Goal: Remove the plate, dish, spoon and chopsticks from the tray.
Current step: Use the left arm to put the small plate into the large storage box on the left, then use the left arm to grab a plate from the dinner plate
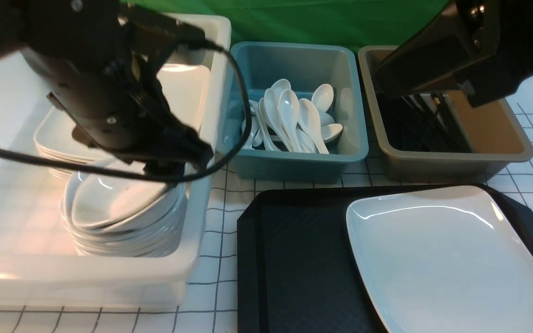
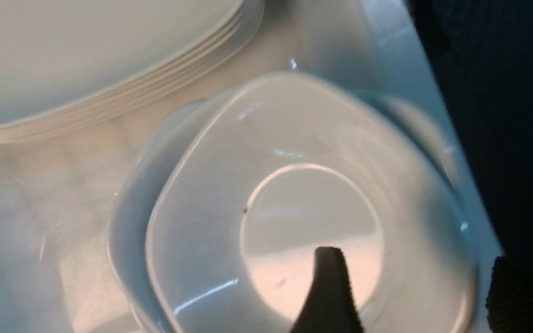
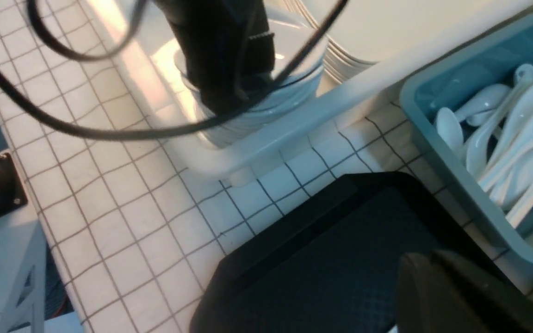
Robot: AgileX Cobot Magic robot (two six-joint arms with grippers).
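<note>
Plate [image 1: 447, 259] is the only thing on the tray [image 1: 294, 259], sat on its right side. Its far corner is close to the back rim and its right corner is nearly at the raised edge there. Its near edge runs out of the front view. The tray's whole left part is bare textured plastic, so there's loads of room on that side.

A strip of gridded desk [image 1: 220, 259] separates the tray from the white tub [image 1: 201, 231] on the left. Behind the tray, the teal tub [image 1: 294, 166] sits just beside the white one, with a narrow gap between it and the brown tub [image 1: 451, 164].

The left gripper [image 1: 169, 166] hangs low over the dish [image 1: 114, 199], which tops a stack of dishes [image 1: 123, 231] tight in the white tub's near right corner. Stacked plates [image 1: 53, 138] sit behind that. In the left wrist view its fingers [image 2: 329, 286] stand well apart — one over the dish's middle, the other out past its rim by the tub wall, clamping nothing. The dish looks a bit blurred there. A cable [image 1: 234, 92] loops off that arm over the tub's edge.

Spoons [image 1: 294, 120] are piled in the teal tub, and the chopsticks [image 1: 414, 125] lie in the brown one. The right gripper [image 1: 400, 74] hovers over the brown tub's back left — jaws together, and I can't see anything in them.
</note>
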